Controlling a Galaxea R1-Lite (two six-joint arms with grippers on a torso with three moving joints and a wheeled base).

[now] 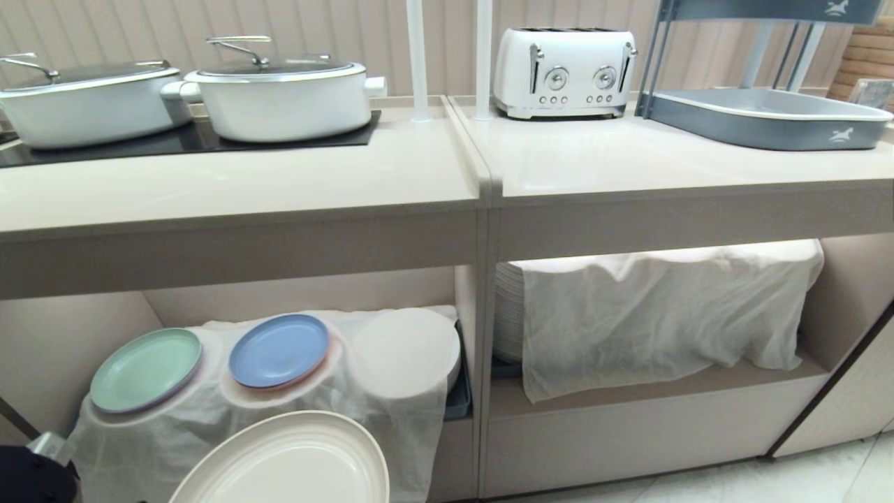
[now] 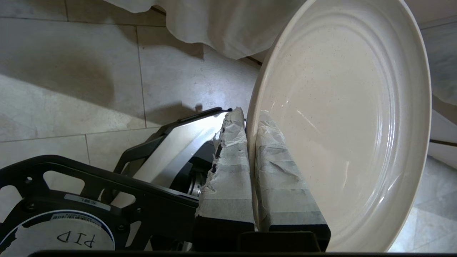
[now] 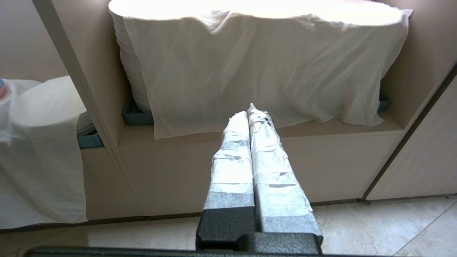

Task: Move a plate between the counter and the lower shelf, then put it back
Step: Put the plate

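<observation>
The cream plate hangs low in front of the lower shelf, below the cloth-draped stacks and over the floor. My left gripper is shut on the rim of the plate, with one taped finger on each face. In the head view the gripper itself is hidden. The counter runs above the shelf. In the right wrist view my right gripper is shut on nothing and parked low, facing the neighbouring bay.
A mint-green plate and a blue plate lie on draped stacks in the lower shelf. A tall cloth-covered plate stack fills the right bay. Two white pots, a toaster and a grey tray stand on the counter.
</observation>
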